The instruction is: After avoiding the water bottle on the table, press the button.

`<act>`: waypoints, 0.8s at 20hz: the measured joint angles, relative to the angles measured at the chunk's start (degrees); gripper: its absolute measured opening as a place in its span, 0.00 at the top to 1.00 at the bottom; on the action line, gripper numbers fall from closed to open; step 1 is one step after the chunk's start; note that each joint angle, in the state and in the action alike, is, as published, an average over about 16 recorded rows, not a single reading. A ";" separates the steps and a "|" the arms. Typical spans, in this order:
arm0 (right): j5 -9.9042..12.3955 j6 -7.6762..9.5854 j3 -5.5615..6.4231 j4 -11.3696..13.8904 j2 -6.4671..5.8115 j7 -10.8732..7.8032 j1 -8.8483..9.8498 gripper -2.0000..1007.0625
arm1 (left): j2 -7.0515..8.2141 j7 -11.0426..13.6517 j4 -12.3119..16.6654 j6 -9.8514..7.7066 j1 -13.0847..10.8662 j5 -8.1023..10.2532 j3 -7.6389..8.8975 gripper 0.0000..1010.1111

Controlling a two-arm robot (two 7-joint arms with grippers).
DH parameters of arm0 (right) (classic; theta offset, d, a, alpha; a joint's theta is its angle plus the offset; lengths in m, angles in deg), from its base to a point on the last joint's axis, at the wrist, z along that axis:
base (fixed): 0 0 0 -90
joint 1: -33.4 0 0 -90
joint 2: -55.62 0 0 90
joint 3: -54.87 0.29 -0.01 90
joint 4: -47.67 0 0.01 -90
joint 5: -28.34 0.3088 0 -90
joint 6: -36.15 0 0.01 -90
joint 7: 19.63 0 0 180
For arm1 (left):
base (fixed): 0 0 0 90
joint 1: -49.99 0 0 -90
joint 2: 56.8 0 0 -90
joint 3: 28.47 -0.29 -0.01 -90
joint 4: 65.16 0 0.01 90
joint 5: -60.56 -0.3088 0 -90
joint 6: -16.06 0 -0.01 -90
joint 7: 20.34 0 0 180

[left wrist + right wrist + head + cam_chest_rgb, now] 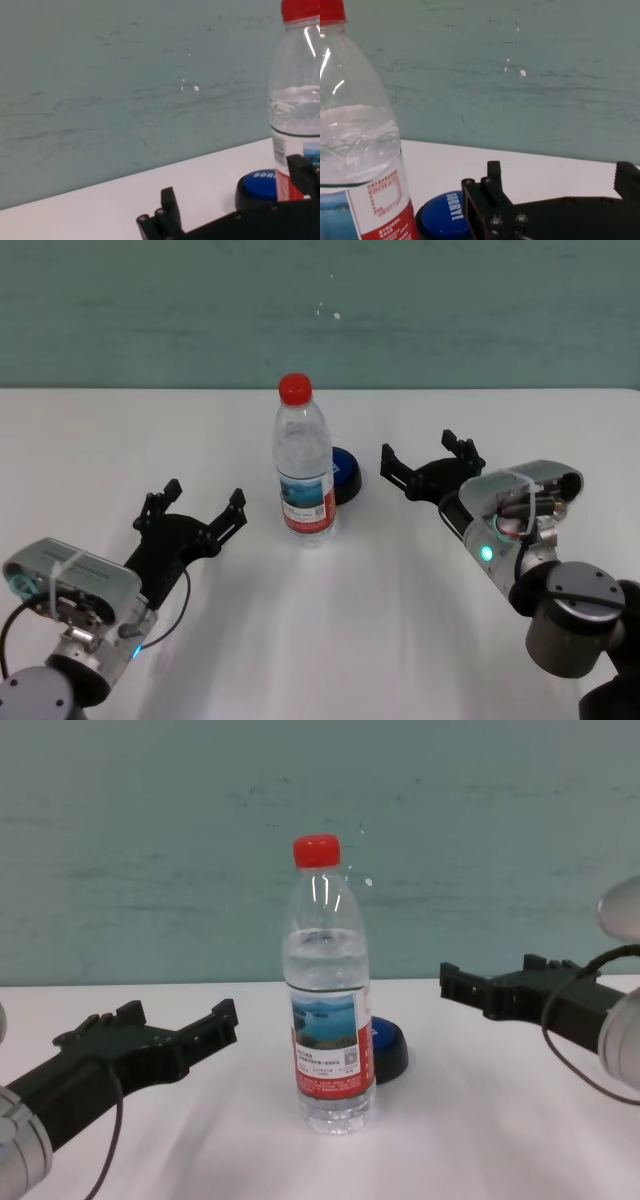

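The water bottle (303, 465), clear with a red cap and a lake label, stands upright mid-table; it also shows in the chest view (328, 1000). The blue dome button (349, 475) sits just behind it to its right, partly hidden by it, and shows in the right wrist view (442, 215) and the left wrist view (257, 185). My left gripper (205, 493) is open and empty, left of the bottle and apart from it. My right gripper (420, 448) is open and empty, right of the button, a short gap away, held above the table (350, 640).
The white tabletop spreads wide on all sides. A teal wall (450, 310) rises behind its far edge. Nothing else stands on the table.
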 joint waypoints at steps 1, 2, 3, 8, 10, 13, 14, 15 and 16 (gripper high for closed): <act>0.01 -0.12 0.06 0.40 0.02 0.07 0.41 0.00 | 0.00 0.00 0.00 0.00 0.00 0.00 0.00 0.00; 0.00 -0.23 0.10 0.78 0.04 0.12 0.80 0.00 | 0.00 0.00 0.00 0.00 0.00 0.00 0.00 0.00; -0.01 -0.36 0.14 1.14 0.06 0.17 1.19 0.00 | 0.00 0.00 0.00 0.00 0.00 0.00 0.00 0.00; -0.28 -1.10 0.15 2.54 0.16 0.45 2.86 0.00 | 0.00 0.00 0.00 0.00 0.00 0.00 0.00 0.00; -0.50 -1.48 0.10 3.00 0.21 0.58 3.49 0.00 | 0.00 0.00 0.00 0.00 0.00 0.00 0.00 0.00; -0.90 -2.08 0.01 3.65 0.33 0.80 4.48 0.00 | 0.00 0.00 0.00 0.00 0.00 0.00 0.00 0.00; -1.05 -2.27 -0.02 3.84 0.38 0.88 4.81 0.00 | 0.00 0.00 0.00 0.00 0.00 0.00 0.00 0.00; -1.20 -2.47 -0.05 4.02 0.43 0.96 5.15 0.00 | 0.00 0.00 0.00 0.00 0.00 0.00 0.00 0.00; -1.34 -2.64 -0.07 4.19 0.49 1.04 5.48 0.00 | 0.00 0.00 0.00 0.00 0.00 0.00 0.00 0.00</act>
